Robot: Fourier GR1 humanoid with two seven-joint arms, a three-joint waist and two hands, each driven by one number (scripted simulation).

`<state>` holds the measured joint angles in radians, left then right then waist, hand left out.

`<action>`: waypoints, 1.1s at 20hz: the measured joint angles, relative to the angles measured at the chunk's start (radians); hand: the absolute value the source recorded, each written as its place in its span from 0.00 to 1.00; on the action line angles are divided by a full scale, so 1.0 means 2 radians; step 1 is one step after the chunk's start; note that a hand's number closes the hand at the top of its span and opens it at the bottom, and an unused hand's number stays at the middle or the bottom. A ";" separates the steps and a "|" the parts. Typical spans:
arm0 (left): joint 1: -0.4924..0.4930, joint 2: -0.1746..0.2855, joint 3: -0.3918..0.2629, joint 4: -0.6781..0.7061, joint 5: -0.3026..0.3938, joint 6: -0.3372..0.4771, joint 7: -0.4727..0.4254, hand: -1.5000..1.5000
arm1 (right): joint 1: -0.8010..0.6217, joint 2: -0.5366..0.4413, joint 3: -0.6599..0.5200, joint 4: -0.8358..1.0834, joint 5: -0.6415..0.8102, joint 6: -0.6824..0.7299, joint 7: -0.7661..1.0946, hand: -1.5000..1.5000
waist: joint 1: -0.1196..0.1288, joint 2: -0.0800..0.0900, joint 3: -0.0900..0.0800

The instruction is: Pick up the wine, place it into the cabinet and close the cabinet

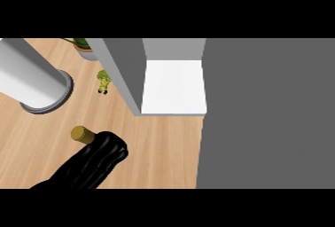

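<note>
At lower left of the head view, the left hand (98, 157) is curled round the wine (82, 134). Only the bottle's tan cork end pokes out past the fingers; the body is wrapped and hidden. Hand and bottle are over the wooden counter (163, 146), near the cabinet (124, 75) but apart from it. The cabinet's white shelf (173, 86) shows open, up and to the right. No right hand in this view.

Step in hand, as I read it: carry the bottle to the shelf.
- Move up-right across the counter and aim for the white floor between the grey side wall and the dark grey panel (268, 111).
- Clear the wall's near corner on the way in, and keep the cork end from catching it.
- Set the bottle well inside, not at the front lip, so the door can shut.
- Let go only once it rests on the shelf.

Hard to make out:
- Whether the bottle is lifted or touching the counter, and its tilt; the cork probably points up-left.
- Whether the dark panel at right is the open door or the cabinet's top.
- The shelf's depth and headroom, cut off at the upper edge. The arm is cut off at the lower edge.

Also here: a white cylinder (33, 75) on a grey base at left, a plant pot (86, 51) cut off at top, and a small green-yellow thing (103, 82) beside the cabinet wall, too small to name.
</note>
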<state>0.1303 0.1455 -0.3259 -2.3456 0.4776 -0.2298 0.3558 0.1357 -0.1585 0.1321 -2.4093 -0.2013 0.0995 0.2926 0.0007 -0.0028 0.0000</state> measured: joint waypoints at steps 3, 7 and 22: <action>0.001 -0.002 -0.010 -0.003 -0.001 0.010 0.010 0.00 | -0.006 -0.002 -0.003 -0.003 0.000 -0.004 0.015 0.00 | 0.000 0.000 0.000; -0.002 -0.012 -0.036 -0.006 -0.005 0.033 0.024 0.00 | -0.021 0.002 0.000 -0.002 0.002 -0.011 0.027 0.00 | 0.001 -0.001 0.000; -0.012 -0.008 -0.026 -0.012 -0.021 0.095 0.052 0.00 | -0.069 -0.001 -0.020 -0.005 0.004 -0.024 0.076 0.00 | 0.002 -0.001 0.000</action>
<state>0.1060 0.1298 -0.3778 -2.3705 0.4353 -0.0401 0.4594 -0.0030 -0.1612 0.0924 -2.4193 -0.1926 0.0524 0.4451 0.0047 -0.0046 0.0000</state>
